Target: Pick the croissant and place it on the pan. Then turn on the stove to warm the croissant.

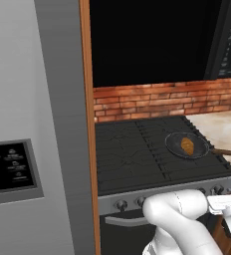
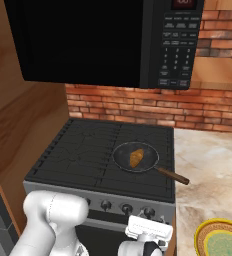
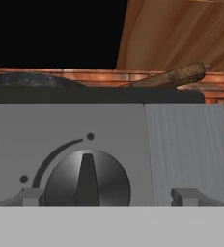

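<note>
— Croissant location? We see it lying in the pan, on the stove's front right burner.

— Gripper? We find it spread wide at the stove's front panel, fingertips flanking a round knob, pointer upright, apparently not pinching it.

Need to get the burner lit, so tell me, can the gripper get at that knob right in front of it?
Probably yes. In the hand view the knob sits straight ahead on the stove panel, the open gripper has its fingertips level with it, and nothing lies between.
</note>
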Tool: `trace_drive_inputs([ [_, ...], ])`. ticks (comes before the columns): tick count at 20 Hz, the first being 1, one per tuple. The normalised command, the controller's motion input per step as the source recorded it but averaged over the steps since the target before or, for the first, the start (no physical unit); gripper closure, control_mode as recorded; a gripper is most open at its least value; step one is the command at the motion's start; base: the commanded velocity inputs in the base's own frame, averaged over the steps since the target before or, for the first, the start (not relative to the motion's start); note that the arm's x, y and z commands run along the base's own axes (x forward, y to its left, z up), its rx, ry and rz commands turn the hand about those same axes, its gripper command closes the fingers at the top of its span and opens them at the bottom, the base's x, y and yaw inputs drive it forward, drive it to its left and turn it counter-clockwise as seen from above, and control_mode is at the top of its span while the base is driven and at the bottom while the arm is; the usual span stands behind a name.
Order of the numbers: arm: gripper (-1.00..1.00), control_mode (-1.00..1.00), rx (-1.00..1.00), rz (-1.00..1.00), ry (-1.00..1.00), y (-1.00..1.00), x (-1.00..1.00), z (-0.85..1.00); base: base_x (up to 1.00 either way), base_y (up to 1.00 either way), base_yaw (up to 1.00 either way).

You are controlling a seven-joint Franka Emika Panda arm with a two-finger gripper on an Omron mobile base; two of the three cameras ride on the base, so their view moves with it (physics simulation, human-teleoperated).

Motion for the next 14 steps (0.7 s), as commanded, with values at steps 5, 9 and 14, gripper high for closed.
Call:
trace_drive_inputs([
  [5, 1.00, -1.00, 0.00, 0.00, 0.00, 0.02, 0.11, -0.04, 0.00, 0.00, 0.00],
  [9, 1.00, -1.00, 0.00, 0.00, 0.00, 0.01, 0.05, 0.00, 0.00, 0.00, 0.00],
  [14, 1.00, -1.00, 0.00, 0.00, 0.03, 0.00, 0.03, 0.00, 0.00, 0.00, 0.00],
])
